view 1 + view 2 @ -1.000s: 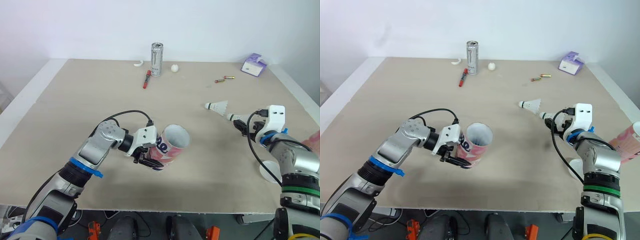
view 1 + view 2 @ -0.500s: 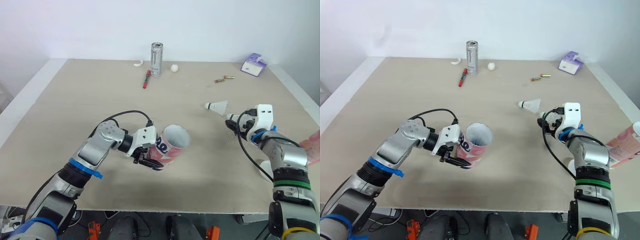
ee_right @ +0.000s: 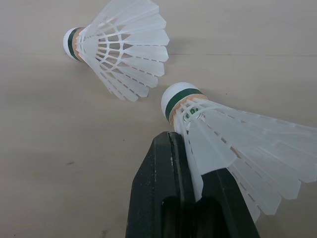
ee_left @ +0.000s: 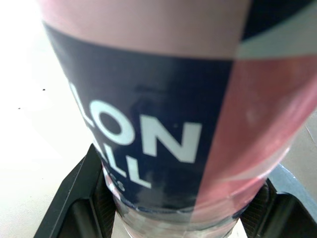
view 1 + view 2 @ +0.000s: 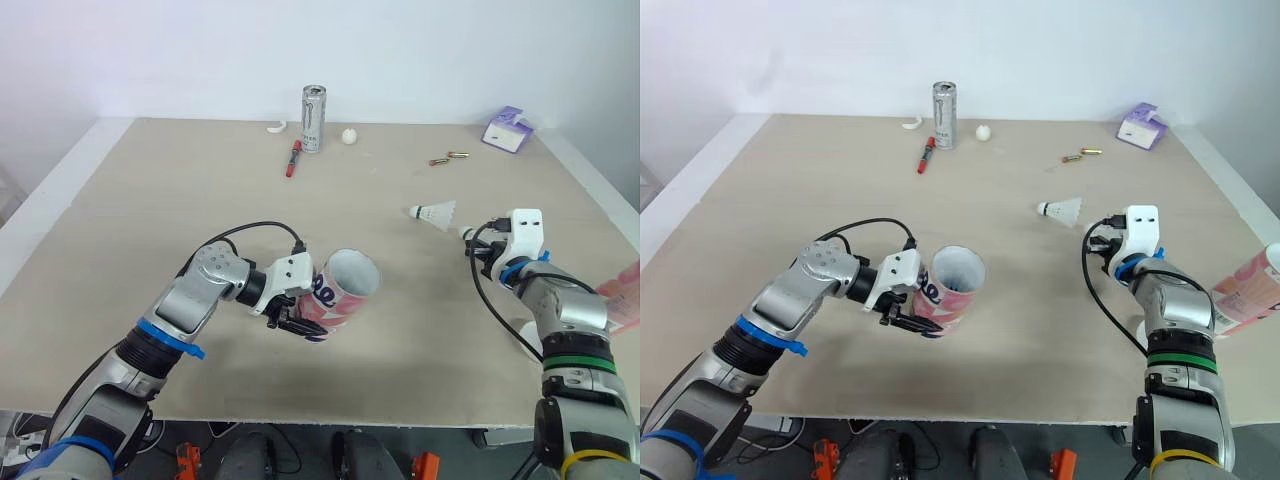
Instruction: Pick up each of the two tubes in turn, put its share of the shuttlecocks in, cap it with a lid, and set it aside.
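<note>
A pink and navy tube (image 5: 340,290) lies tilted just above the table, its open mouth facing up and to the right. My left gripper (image 5: 297,318) is shut on the tube's lower body; both black fingers (image 4: 79,198) press the tube (image 4: 163,124) from either side. My right gripper (image 3: 190,163) is shut on the feather skirt of a white shuttlecock (image 3: 237,139), at the table's right side (image 5: 478,246). A second shuttlecock (image 5: 433,213) lies on the table just beyond it. Another pink tube (image 5: 1245,290) shows at the right edge.
A white lid (image 5: 1137,330) lies near my right forearm. Along the far side stand a silver can (image 5: 314,118), a red marker (image 5: 293,158), a white ball (image 5: 349,136), two small batteries (image 5: 448,158) and a purple box (image 5: 508,130).
My right gripper has gone from open to shut, taking the nearer shuttlecock by its feathers. The left arm and its tube have not moved.
</note>
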Available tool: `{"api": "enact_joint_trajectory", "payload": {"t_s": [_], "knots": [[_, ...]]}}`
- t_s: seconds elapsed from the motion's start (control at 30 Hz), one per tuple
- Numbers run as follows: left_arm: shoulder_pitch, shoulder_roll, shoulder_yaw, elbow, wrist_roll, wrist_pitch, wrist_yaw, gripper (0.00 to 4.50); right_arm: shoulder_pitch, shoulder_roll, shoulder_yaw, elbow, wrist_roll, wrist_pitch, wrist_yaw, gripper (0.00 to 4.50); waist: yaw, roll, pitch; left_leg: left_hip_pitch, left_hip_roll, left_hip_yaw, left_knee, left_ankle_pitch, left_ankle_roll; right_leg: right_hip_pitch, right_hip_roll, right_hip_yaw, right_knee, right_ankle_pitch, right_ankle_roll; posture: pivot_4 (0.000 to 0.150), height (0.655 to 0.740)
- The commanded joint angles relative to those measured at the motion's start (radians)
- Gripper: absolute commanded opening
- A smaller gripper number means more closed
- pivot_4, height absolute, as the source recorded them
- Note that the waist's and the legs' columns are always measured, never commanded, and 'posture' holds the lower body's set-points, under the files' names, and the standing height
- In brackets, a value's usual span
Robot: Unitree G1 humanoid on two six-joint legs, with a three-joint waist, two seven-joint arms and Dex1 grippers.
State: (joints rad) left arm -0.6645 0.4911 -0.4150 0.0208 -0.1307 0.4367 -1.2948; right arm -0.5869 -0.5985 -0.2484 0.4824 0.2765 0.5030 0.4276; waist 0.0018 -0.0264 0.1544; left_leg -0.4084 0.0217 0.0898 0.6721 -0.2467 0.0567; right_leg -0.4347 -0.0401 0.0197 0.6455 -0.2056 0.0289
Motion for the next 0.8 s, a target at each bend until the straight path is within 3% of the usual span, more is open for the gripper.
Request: {"api": "enact_joint_trajectory", "payload": {"t_s": [0.03,0.17,0.27,0.43,0.6,0.8], "knots": [[0.019,0.009,-0.035,0.012,0.019,0.010,0.000,2.66,0.033,-0.041,-0.020,-0.147,-0.005,-0.003,0.003,0.01,0.000,0.000,0.000,0.000,0.000,0.000,0.000,0.000,0.000,0.000,0.000,0.000,0.000,0.000,0.000,0.150,0.7400],[0.018,0.010,-0.035,0.012,0.017,0.006,-0.004,2.66,0.147,-0.116,-0.019,-0.446,-0.004,0.065,0.037,0.01,0.004,0.003,0.000,-0.002,-0.001,-0.001,0.000,-0.001,0.001,-0.001,0.000,0.000,0.000,-0.002,0.000,0.150,0.7400],[0.017,0.011,-0.036,0.015,0.016,0.002,-0.007,2.66,0.225,-0.240,-0.012,-0.682,-0.012,0.068,0.127,0.01,0.004,0.004,0.000,-0.002,-0.001,-0.001,0.000,-0.001,0.002,-0.001,0.000,0.001,0.000,-0.003,0.003,0.150,0.7400],[0.013,0.008,-0.041,0.022,0.015,-0.001,-0.014,2.66,0.230,-0.397,0.005,-0.948,0.047,0.064,0.293,0.01,0.005,0.003,0.000,0.000,0.000,-0.001,0.000,-0.001,0.002,0.000,0.001,0.000,0.000,-0.007,0.001,0.150,0.7400],[0.010,0.005,-0.041,0.027,0.013,-0.004,-0.019,2.66,0.173,-0.511,0.069,-1.121,0.124,0.037,0.483,0.01,0.005,0.002,0.000,0.001,0.000,-0.002,0.001,-0.001,0.002,0.001,0.000,-0.001,0.000,-0.007,0.000,0.150,0.7400],[0.012,0.005,-0.042,0.021,0.010,0.000,-0.020,2.66,0.138,-0.603,0.103,-1.171,0.148,-0.056,0.651,0.01,0.006,0.000,0.000,-0.001,0.000,-0.002,0.001,-0.003,0.001,0.000,0.000,-0.001,0.000,-0.009,-0.001,0.150,0.7400]]}}
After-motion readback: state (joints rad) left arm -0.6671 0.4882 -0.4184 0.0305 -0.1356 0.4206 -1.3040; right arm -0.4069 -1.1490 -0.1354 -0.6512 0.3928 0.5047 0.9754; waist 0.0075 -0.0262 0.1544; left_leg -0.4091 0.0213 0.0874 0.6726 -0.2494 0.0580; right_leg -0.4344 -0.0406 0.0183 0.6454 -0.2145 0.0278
